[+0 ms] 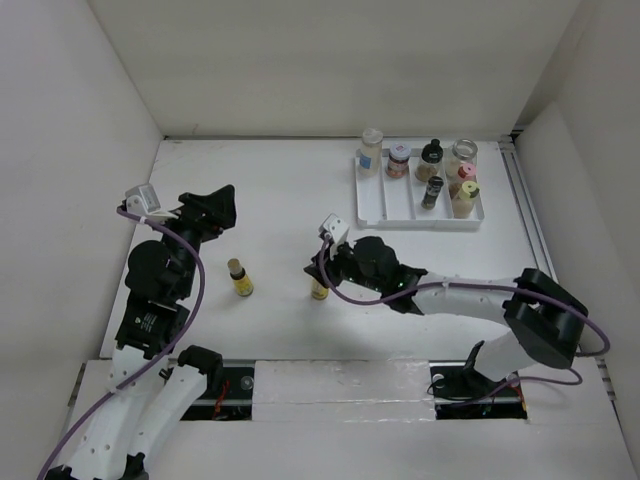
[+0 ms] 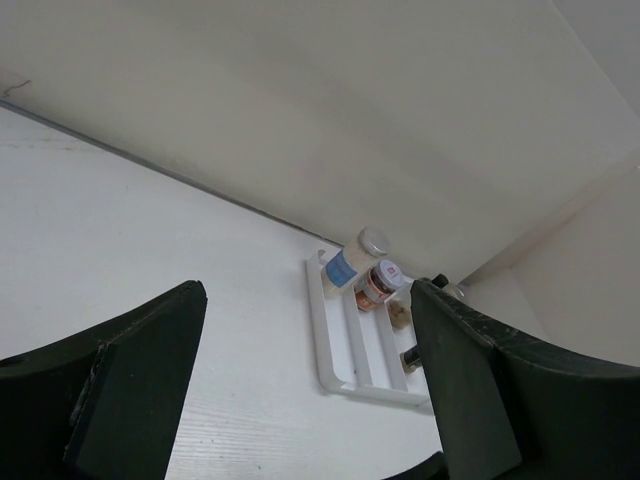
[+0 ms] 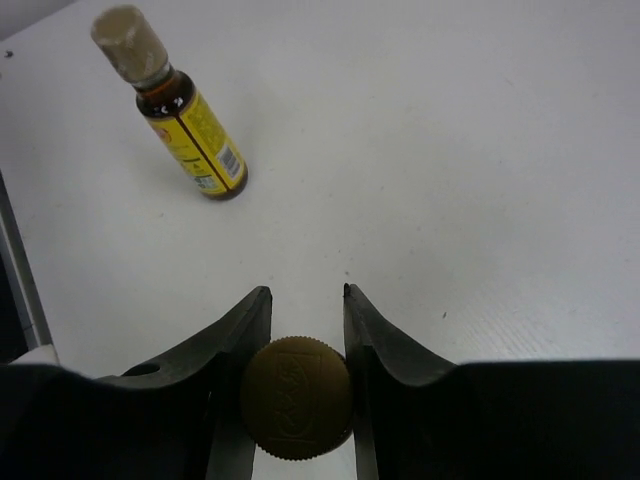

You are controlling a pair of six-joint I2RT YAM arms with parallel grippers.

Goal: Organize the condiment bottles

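Observation:
My right gripper [image 1: 322, 272] [image 3: 305, 292] is shut on the ridged yellow cap of a small bottle [image 3: 296, 397] held near the middle [image 1: 319, 291] of the table. A second small bottle with a yellow label and tan cap [image 1: 240, 278] stands to its left, apart from both grippers; it also shows in the right wrist view [image 3: 185, 120]. My left gripper [image 1: 215, 208] [image 2: 308, 290] is open and empty, held above the table's left side. Several other bottles and jars [image 1: 431, 155] stand in the white ridged tray [image 1: 372, 203].
The tray [image 2: 330, 345] lies at the back right by the rear wall, with a blue-labelled bottle [image 2: 350, 262] and a red-white capped jar [image 2: 380, 282] at its back left. White walls enclose the table on the left, back and right.

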